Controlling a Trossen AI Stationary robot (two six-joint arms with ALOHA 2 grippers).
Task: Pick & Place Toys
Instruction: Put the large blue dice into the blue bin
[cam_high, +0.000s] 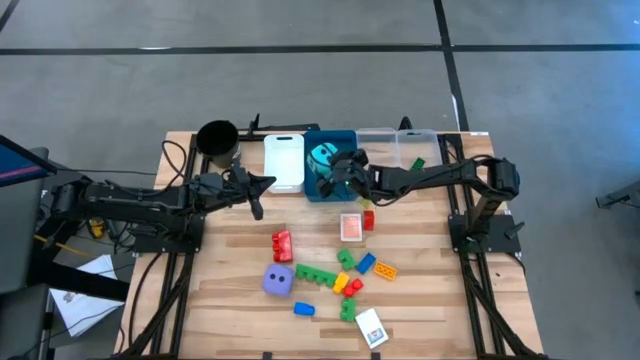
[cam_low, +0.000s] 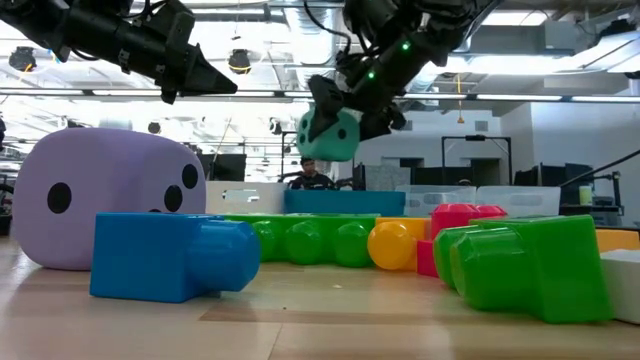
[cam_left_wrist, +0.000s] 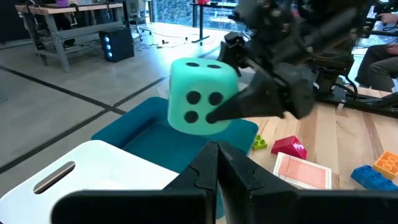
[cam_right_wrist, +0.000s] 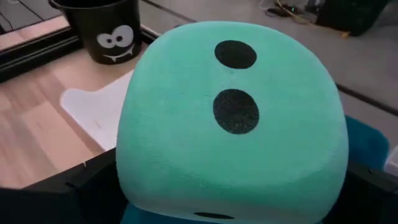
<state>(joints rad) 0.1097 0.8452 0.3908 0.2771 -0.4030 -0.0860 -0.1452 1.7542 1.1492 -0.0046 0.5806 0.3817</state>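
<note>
Right gripper (cam_high: 335, 172): the cyan die (cam_high: 322, 156) is clasped between widely spread fingers, held above the blue bin (cam_high: 330, 190) at the table's far edge.
Left gripper (cam_high: 262, 183): clenched empty, idling beside the white bin (cam_high: 283, 165).
Release: the die should be lowered squarely within the bin walls before the fingers are parted.

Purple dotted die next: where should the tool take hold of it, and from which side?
Probably from straight above, pinching two opposite flat faces of the soft purple dotted die. It sits flat on the wooden table; the side toward the table's left edge looks freest, while the green brick row crowds another.
</note>
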